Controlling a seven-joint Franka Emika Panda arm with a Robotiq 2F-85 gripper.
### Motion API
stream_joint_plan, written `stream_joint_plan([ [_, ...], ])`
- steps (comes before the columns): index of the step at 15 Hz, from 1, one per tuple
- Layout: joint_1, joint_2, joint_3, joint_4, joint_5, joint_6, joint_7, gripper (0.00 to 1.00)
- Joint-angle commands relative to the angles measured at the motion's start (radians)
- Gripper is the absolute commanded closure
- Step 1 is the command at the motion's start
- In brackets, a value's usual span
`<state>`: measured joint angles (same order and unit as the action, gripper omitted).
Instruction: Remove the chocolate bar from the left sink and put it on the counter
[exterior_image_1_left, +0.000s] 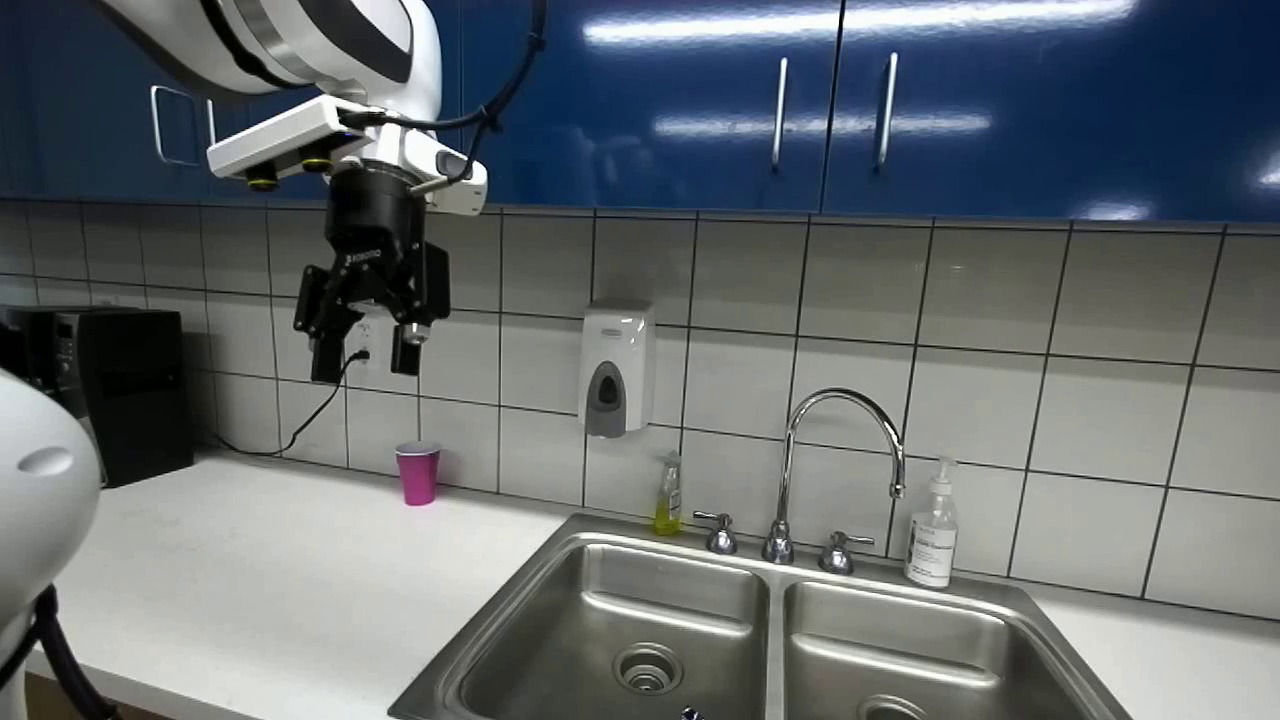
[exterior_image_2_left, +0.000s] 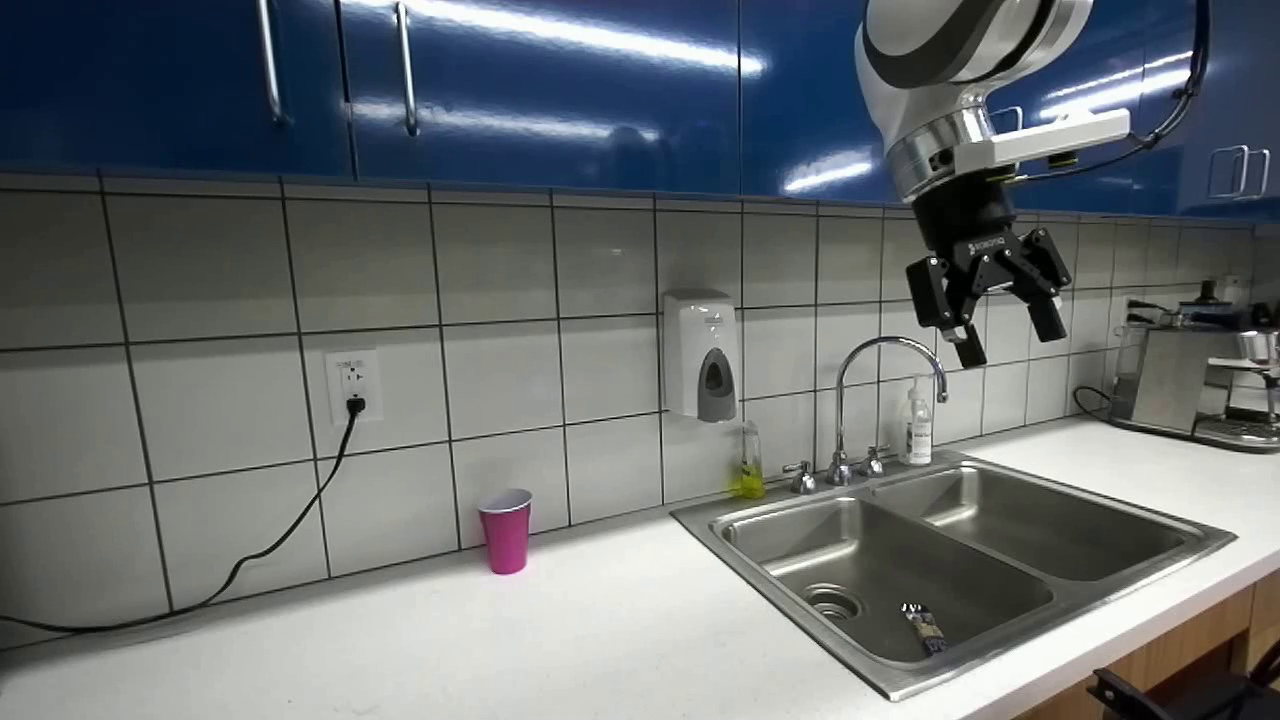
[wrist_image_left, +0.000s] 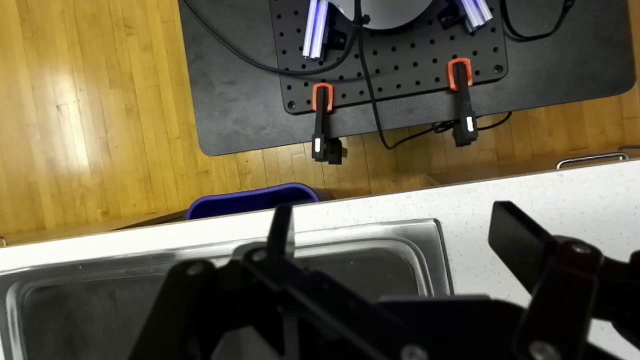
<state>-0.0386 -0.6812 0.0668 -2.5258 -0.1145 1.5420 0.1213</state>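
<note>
The chocolate bar (exterior_image_2_left: 925, 628), dark with a shiny silver end, lies in the left sink (exterior_image_2_left: 985, 590), near its front wall and the drain. In an exterior view only its silver tip (exterior_image_1_left: 691, 714) shows at the bottom edge. The left sink (exterior_image_1_left: 540, 655) shows in both exterior views. The off-white counter (exterior_image_1_left: 250, 590) surrounds the sink. My gripper (exterior_image_1_left: 366, 362) is open and empty, high above the worktop and well apart from the bar. It also shows open in an exterior view (exterior_image_2_left: 1010, 335) and the wrist view (wrist_image_left: 393, 217). The bar does not show in the wrist view.
A pink cup (exterior_image_1_left: 418, 473) stands by the wall. A faucet (exterior_image_1_left: 785, 470), yellow soap bottle (exterior_image_1_left: 668, 495) and white pump bottle (exterior_image_1_left: 933, 530) stand behind the sink. A wall dispenser (exterior_image_1_left: 616, 370) and blue cabinets (exterior_image_1_left: 650, 100) are above. The right basin (exterior_image_2_left: 1080, 520) adjoins.
</note>
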Motion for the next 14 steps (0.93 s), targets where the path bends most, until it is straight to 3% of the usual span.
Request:
stream_joint_plan([
  [1, 0.005, 0.032, -0.006, -0.019, -0.004, 0.066, 0.028, 0.00],
  [8, -0.024, 0.222, -0.023, -0.094, -0.030, 0.366, 0.080, 0.00],
  [14, -0.086, 0.443, -0.064, -0.089, -0.105, 0.604, 0.158, 0.00],
])
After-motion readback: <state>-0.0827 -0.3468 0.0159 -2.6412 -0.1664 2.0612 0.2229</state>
